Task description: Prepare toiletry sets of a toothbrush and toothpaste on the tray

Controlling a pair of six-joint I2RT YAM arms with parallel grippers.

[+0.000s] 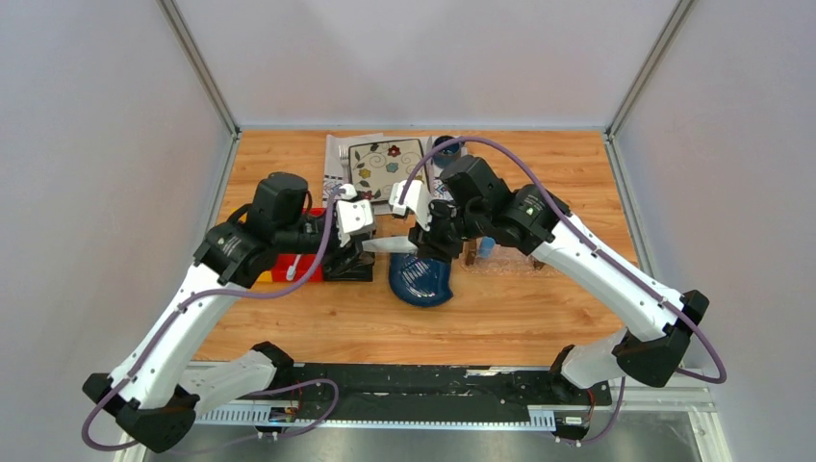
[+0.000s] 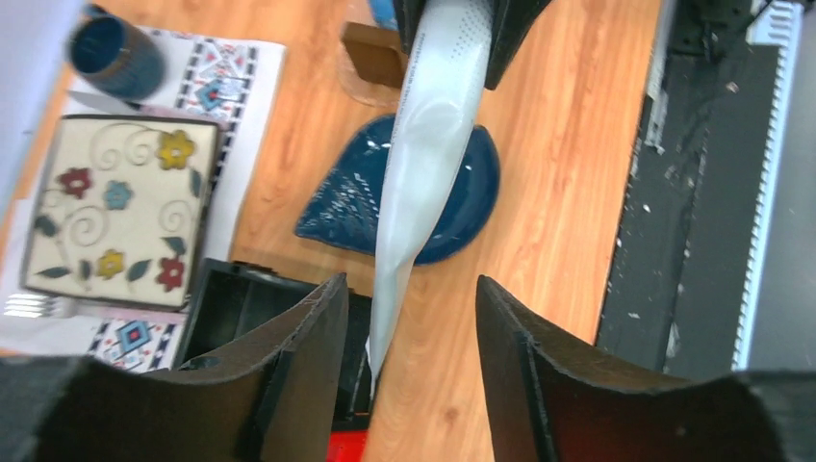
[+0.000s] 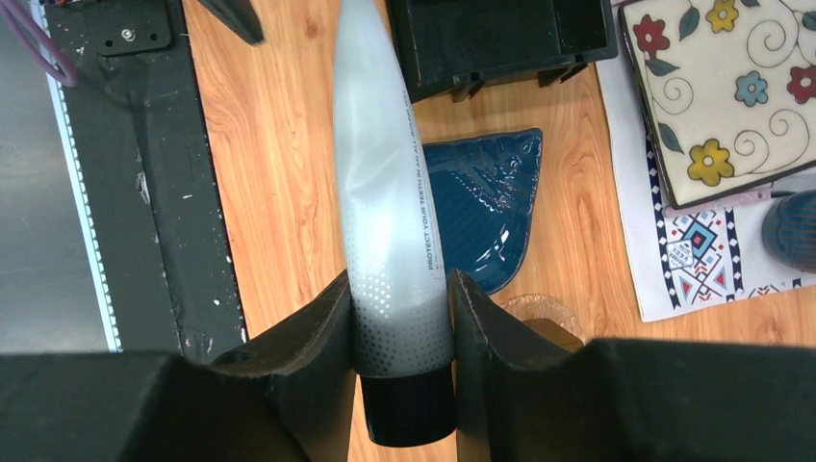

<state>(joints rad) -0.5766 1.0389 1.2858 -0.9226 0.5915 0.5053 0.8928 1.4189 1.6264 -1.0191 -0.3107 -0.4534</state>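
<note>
Over the middle of the tabletop [image 1: 539, 308], mid-air: the white-grey toothpaste [image 3: 390, 192] lies level between the two arms.
- Right gripper [image 3: 399, 284]: fingers clenched on the tube just above its black cap.
- Left gripper [image 2: 409, 289]: fingers spread, one on each side of the tube's flat crimped end, with a gap on both sides. Not gripping.
- Only the right arm carries the tube, above the dark blue dish [image 2: 462, 192].

Progress, judged:
- This tube is not yet on the tray [image 2: 375, 56], which sits right of centre and is largely hidden under the right arm.
- A light blue tube [image 1: 486, 246] shows where the tray stands, probably already in it. I cannot confirm that it touches.
- I cannot pick out a toothbrush with certainty in any view. None is visible on the tray.
- Early to middle stage. Left to do: set this tube down, then bring the brush.

Containers:
- Black bin [image 3: 577, 48], left of centre: the part in view holds nothing.
- Dark blue dish: bare.
- Red bin [image 1: 279, 269], nearer the left edge: mostly hidden by the left arm. A pale sliver shows inside, identity unclear.
- Tray: clear floor, contents hard to read.
</note>
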